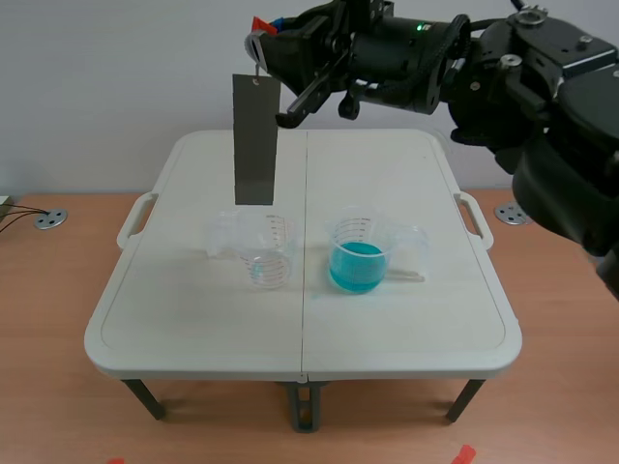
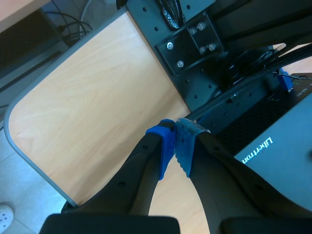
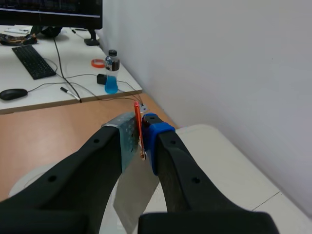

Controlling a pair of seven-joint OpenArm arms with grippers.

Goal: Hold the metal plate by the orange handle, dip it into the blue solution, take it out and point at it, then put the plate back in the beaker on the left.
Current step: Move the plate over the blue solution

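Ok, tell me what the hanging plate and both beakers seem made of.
The plate: probably metal, matte grey, flat and thin. The left beaker and right beaker: clear, likely plastic given the moulded handles and printed scale, though glass is possible.

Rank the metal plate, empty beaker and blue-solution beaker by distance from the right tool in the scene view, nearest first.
1. metal plate: gripped in the right tool, hanging straight down from it.
2. empty beaker: directly under the plate's lower edge, the left of the two beakers.
3. blue-solution beaker: off to the side, the right of the two.
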